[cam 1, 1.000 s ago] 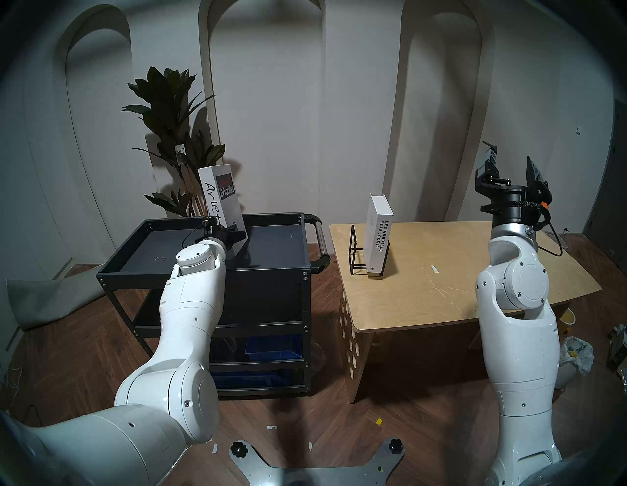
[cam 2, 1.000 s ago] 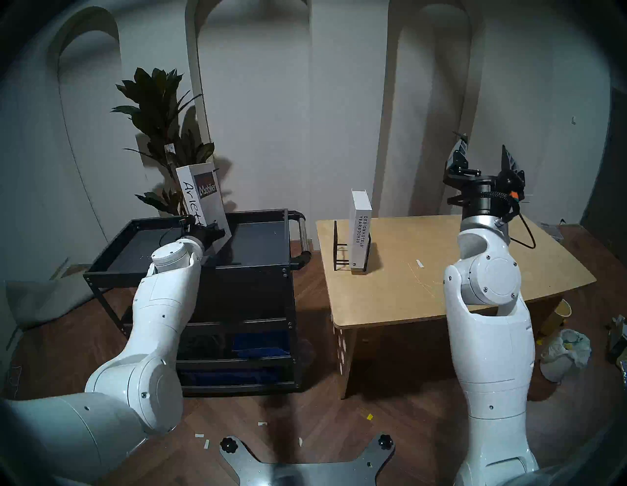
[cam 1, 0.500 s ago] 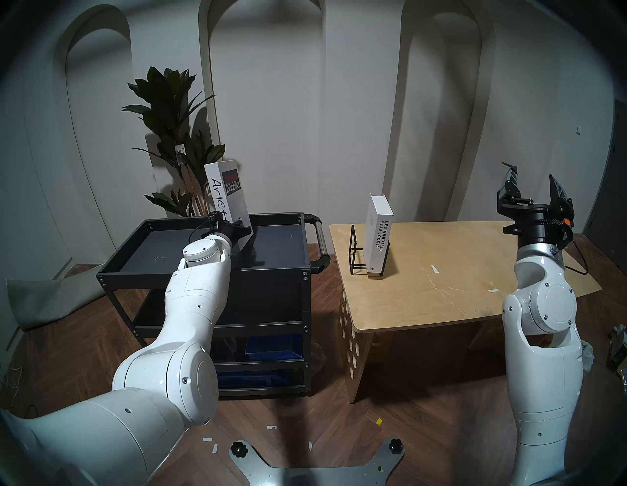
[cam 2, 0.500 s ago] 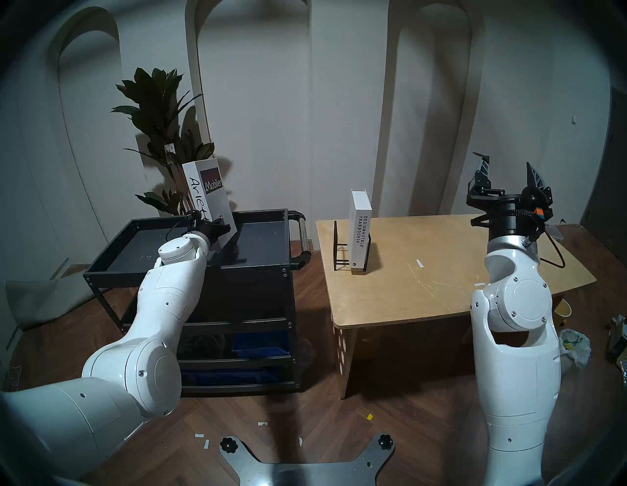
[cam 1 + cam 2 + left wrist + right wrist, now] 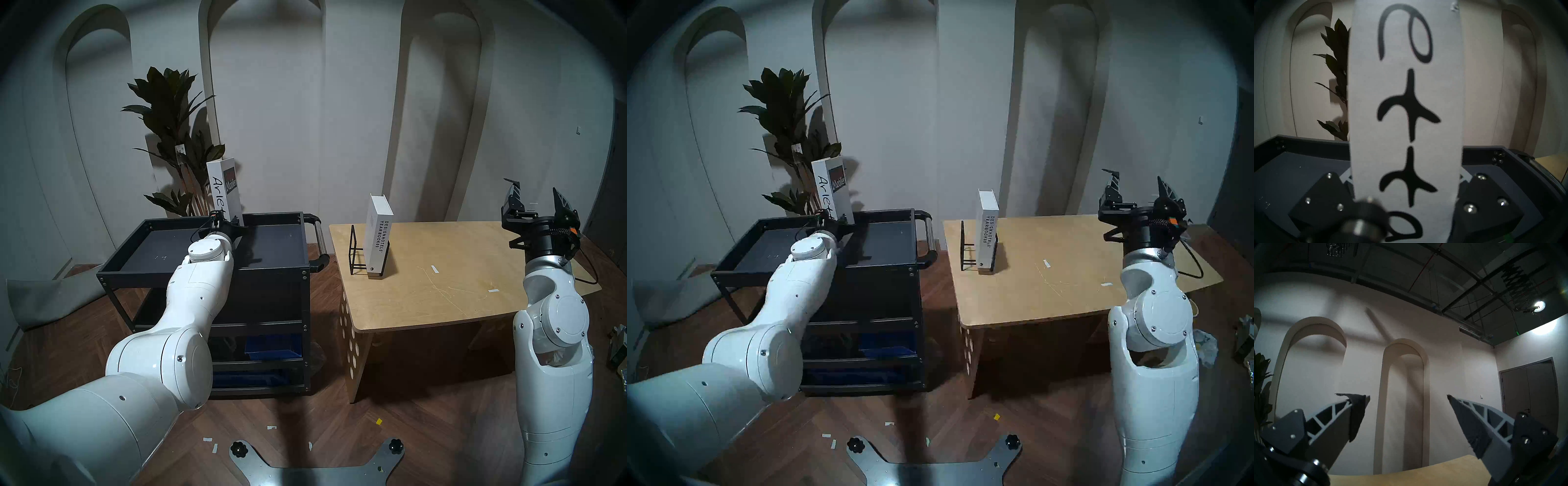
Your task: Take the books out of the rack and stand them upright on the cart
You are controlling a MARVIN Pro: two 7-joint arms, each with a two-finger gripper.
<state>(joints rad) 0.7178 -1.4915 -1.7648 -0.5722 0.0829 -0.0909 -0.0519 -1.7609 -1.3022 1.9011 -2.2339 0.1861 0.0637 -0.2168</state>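
My left gripper (image 5: 237,228) (image 5: 844,226) is shut on the lower part of the tall white "Arletta" book (image 5: 224,188) (image 5: 830,186), which stands nearly upright over the top tray of the dark grey cart (image 5: 203,273) (image 5: 817,268). Its spine (image 5: 1405,108) runs down the middle of the left wrist view; its bottom edge is hidden. The shorter "DESIGNHOTELS YEARBOOK09" book (image 5: 377,237) (image 5: 986,234) stands upright in the black wire rack (image 5: 355,251) (image 5: 966,247) on the light wooden table. My right gripper (image 5: 534,200) (image 5: 1136,191) (image 5: 1407,404) is open and empty, pointing up above the table's right end.
A potted plant (image 5: 169,135) stands behind the cart. The cart's handle (image 5: 320,239) faces the wooden table (image 5: 441,305). Blue bins (image 5: 271,346) sit on the cart's lower shelf. Bags and litter (image 5: 615,349) lie on the floor at right.
My left gripper has moved the Arletta book right and farther back over the cart tray, tipping it closer to upright. My right arm has swung right and lower, still open.
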